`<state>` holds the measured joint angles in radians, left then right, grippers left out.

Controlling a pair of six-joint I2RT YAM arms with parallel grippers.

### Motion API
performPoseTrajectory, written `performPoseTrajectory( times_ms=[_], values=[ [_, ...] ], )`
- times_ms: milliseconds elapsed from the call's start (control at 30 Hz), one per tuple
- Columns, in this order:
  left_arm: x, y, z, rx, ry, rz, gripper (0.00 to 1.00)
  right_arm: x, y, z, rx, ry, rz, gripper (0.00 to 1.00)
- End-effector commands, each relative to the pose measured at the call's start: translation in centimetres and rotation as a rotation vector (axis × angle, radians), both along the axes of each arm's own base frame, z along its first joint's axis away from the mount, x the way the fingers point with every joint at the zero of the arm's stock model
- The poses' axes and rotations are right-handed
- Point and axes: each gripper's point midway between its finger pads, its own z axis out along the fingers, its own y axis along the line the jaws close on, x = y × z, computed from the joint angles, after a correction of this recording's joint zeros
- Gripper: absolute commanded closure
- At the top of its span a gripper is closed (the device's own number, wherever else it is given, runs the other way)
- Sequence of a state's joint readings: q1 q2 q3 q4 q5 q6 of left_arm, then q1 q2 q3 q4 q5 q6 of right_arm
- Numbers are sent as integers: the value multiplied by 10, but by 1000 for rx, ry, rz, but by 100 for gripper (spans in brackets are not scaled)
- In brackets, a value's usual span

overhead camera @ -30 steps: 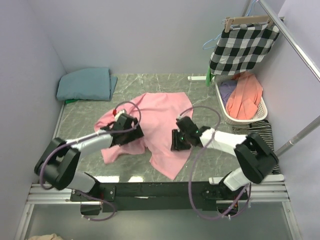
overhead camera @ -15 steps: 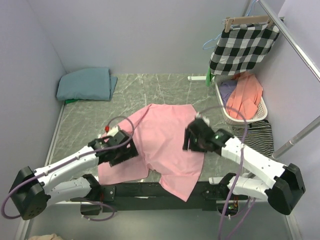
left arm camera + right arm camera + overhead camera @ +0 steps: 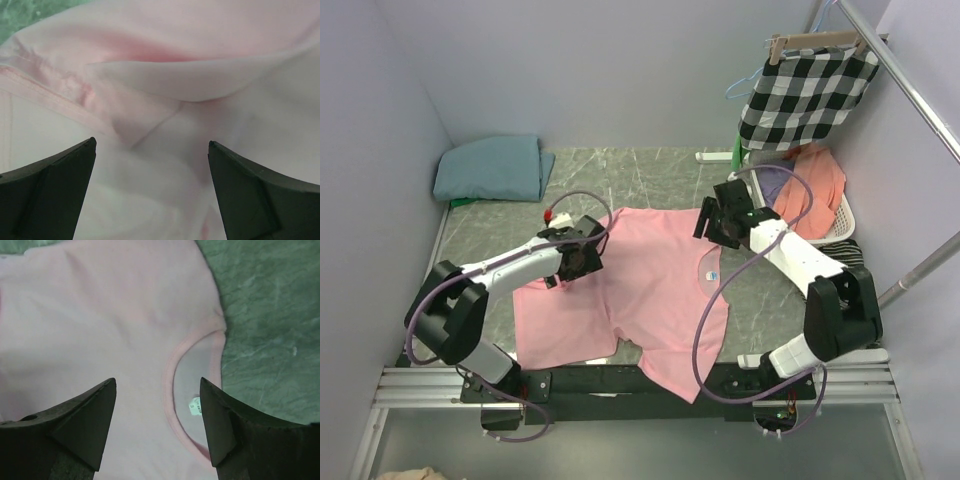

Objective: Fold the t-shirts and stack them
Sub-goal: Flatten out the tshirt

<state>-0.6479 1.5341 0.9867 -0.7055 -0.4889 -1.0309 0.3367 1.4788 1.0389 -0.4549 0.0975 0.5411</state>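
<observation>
The light pink t-shirt (image 3: 640,295) lies spread flat on the green marble table (image 3: 650,175), a sleeve at the near edge. My left gripper (image 3: 590,262) is open over the shirt's left part; the left wrist view shows pink cloth (image 3: 165,75) with a raised fold between the open jaws (image 3: 151,145). My right gripper (image 3: 712,232) is open and empty above the collar (image 3: 172,385), where a small size label (image 3: 195,405) shows. The dusty teal t-shirt (image 3: 490,168) lies folded in the far left corner.
A black-and-white checked cloth (image 3: 805,88) hangs on a hanger at the back right. A white basket (image 3: 844,212) with orange and purple clothes stands at the right. A striped garment (image 3: 845,268) lies beside it. Walls close in left and back.
Both grippers pulled the crumpled pink shirt toward the near edge, let it go, and moved back to its far side. The shirt now lies spread flat.
</observation>
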Motion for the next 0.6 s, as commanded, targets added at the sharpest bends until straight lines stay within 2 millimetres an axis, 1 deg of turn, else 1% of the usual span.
performPoseTrajectory(
  times_ms=[0, 33, 100, 200, 300, 333, 433, 533, 567],
  values=[
    [26, 16, 11, -97, -97, 29, 1, 26, 22, 26, 55, -87, 92, 26],
    [26, 23, 11, -100, -104, 38, 1, 27, 23, 26, 57, -89, 95, 26],
    [37, 35, 15, -113, -137, 70, 1, 26, 23, 21, 53, -79, 104, 26],
    [43, 52, 13, -97, -142, 99, 1, 26, 23, 15, 47, -63, 113, 27],
    [49, 57, 7, -126, -136, 95, 1, 24, 21, 12, 31, -49, 112, 27],
    [52, 56, 5, -137, -147, 84, 1, 24, 20, 11, 29, -50, 108, 27],
    [55, 51, 2, -167, -145, 58, 1, 22, 15, 11, 13, -48, 92, 27],
    [51, 46, -6, -199, -122, 31, 1, 19, 11, 11, 0, -49, 82, 27],
    [52, 41, -6, -221, -125, 18, 2, 18, 8, 11, -6, -51, 74, 27]
  ],
)
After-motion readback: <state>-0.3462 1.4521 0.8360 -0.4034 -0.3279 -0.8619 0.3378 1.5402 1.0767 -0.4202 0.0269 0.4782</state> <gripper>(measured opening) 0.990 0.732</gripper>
